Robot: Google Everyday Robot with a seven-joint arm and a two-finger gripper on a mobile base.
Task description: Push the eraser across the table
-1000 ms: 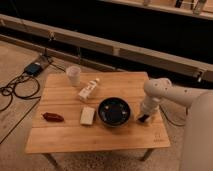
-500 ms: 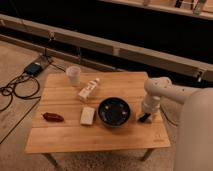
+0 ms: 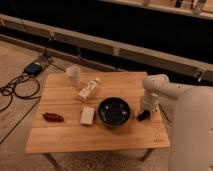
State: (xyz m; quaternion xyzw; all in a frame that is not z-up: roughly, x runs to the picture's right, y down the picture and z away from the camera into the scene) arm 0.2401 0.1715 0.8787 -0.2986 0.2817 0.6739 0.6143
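Observation:
My gripper's fingers show as a small black block over the wooden table [image 3: 100, 139], just right of the dark bowl [image 3: 114, 111]. My gripper [image 3: 144, 113] points down from the white arm at the table's right side. Its tip is over bare table. The gripper is open and I see nothing held in it. I cannot tell whether it touches the table.
On the table are a pale cup [image 3: 74, 76], a white tube-like bottle [image 3: 89, 91], a cream block [image 3: 87, 115] and a red object [image 3: 52, 117]. Cables and a small box [image 3: 33, 68] lie on the floor to the left. A dark wall with a rail runs behind.
The gripper has edged slightly left, closer to the bowl's right rim. The other things on the table have not moved.

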